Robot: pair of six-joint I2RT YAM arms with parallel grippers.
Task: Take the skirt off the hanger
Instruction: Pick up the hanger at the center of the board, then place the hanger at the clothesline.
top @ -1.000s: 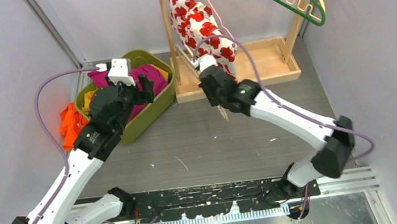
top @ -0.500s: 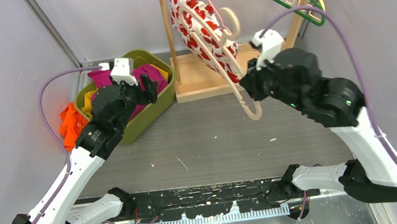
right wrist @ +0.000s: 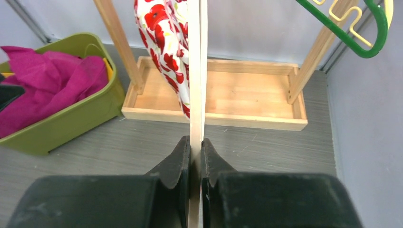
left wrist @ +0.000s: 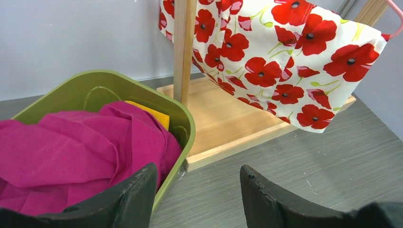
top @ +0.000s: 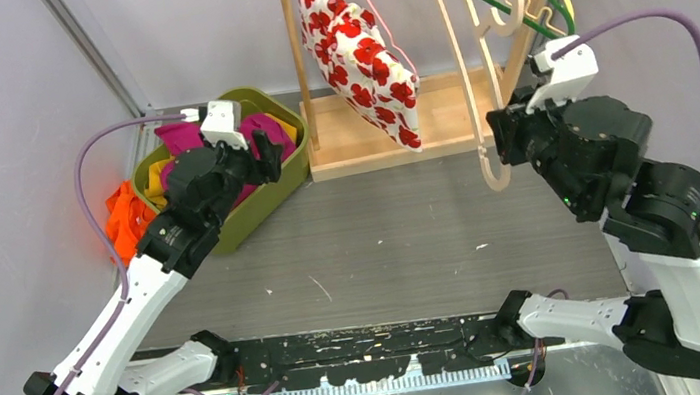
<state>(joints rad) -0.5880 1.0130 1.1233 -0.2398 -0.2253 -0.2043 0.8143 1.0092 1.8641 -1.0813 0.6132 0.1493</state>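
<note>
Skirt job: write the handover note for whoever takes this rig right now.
Left gripper: open, empty, at the green bin.
Right gripper: shut on a bare beige hanger, held up near the wooden rack.
Skirt: hanging on the rack, apparently from a pink wire hanger.
Done: skirt not yet off.
Left: grip the skirt and slide it off its hanger.

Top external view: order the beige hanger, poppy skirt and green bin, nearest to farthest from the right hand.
1. beige hanger, gripped in the right hand.
2. poppy skirt, hanging to its left.
3. green bin, far left.
</note>
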